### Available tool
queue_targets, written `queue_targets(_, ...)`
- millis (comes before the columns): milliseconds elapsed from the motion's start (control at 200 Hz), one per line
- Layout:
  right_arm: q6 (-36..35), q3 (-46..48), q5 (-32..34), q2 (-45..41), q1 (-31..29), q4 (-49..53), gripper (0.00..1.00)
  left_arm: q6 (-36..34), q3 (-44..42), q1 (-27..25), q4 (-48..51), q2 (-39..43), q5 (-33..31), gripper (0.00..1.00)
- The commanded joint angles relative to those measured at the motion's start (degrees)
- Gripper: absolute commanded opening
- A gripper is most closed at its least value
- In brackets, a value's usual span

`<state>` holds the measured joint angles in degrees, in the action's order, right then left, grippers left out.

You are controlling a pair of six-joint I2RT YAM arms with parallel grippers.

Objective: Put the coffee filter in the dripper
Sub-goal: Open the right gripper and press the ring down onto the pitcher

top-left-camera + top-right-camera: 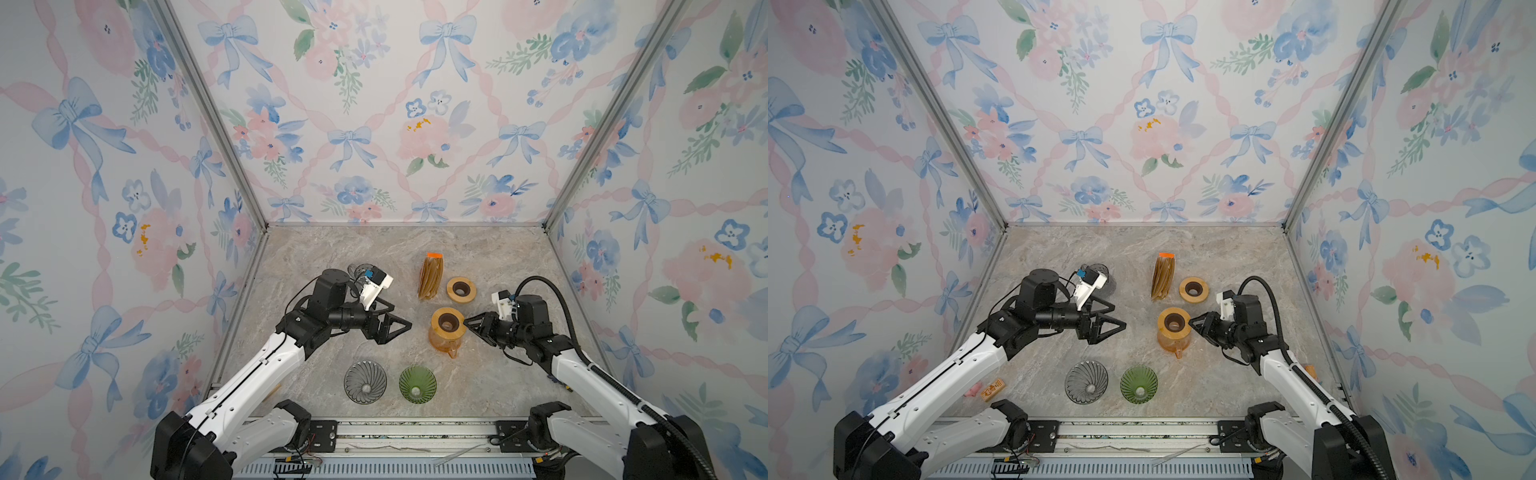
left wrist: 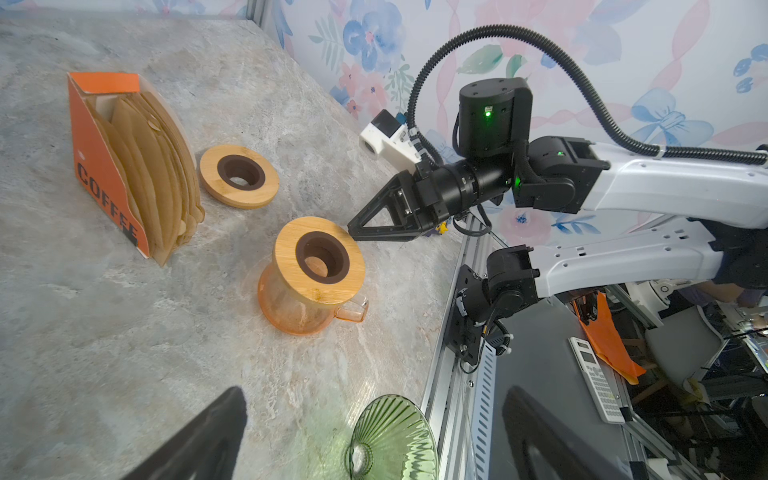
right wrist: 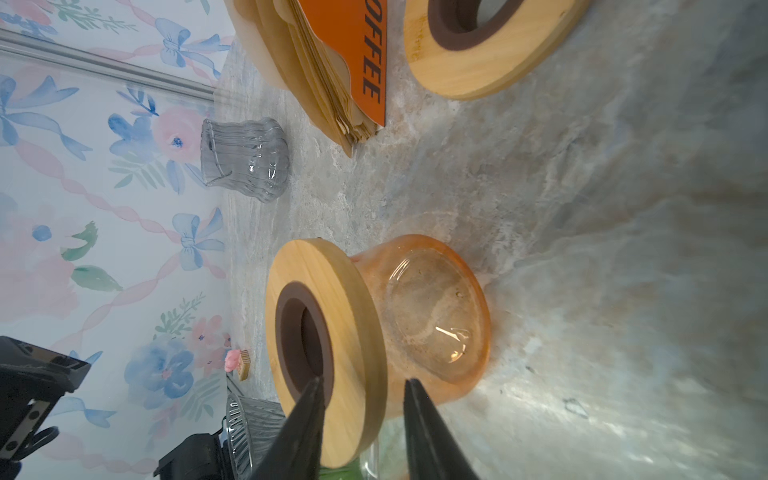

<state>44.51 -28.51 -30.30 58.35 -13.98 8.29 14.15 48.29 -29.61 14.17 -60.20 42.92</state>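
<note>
Two glass drippers stand mouth-up at the front of the marble-look bench [image 1: 498, 257]. The green dripper [image 1: 417, 384] is just nearer than the orange carafe [image 1: 442, 345], and the grey dripper [image 1: 365, 387] is nearer and off to the carafe's left.

The carafe stands upright with its handle turned toward the front edge. A wooden lid [image 2: 286, 266] with a dark-ringed hole sits on its mouth.

The right claw [image 3: 363, 382] reaches in at the carafe's right side, narrowly parted and set astride the lid's rim. One black tip lies over the top face by the dark ring and the other sits down beside the glass neck. A sliver of gap shows at the rim. Whether either tip touches the wood cannot be told.

The left claw [image 1: 402, 316] hovers to the carafe's left, clear of it, spread wide and holding nothing.

Just beyond the carafe a second wooden ring [image 1: 461, 300] lies flat on the bench. Beyond the carafe and slightly to its left stands an orange box [image 2: 89, 158] lettered COFFEE. The brown paper filters [image 2: 153, 166] are packed on edge inside the box.

Farther off, well to the carafe's left, a ribbed grey glass jug [image 3: 245, 160] stands upright. In both top views the left arm's wrist partly hides it.
</note>
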Motion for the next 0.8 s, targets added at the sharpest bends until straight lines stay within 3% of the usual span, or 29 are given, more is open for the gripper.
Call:
queue_targets(0,-4.74,-4.53,7.8,-1.61,-3.17,9.83,0.43,0.26,-0.63,-0.28,-1.24,-0.13,0.37,0.98)
queue_targets(300,-6.45,-12.14,24.64,-0.99,-11.96,21.04,0.63,-0.09,-1.34,-0.74,-1.24,2.45,-6.27,0.98)
queue_targets(580,-7.44,-19.65,34.6,5.75,-18.94,26.25,0.65,0.0,-1.49,-2.39,-1.22,1.64,-5.28,0.98)
queue_targets(795,-8.38,-23.37,36.59,10.89,-21.41,27.02,0.66,-0.26,-1.53,-2.41,-1.25,2.03,-6.08,0.98)
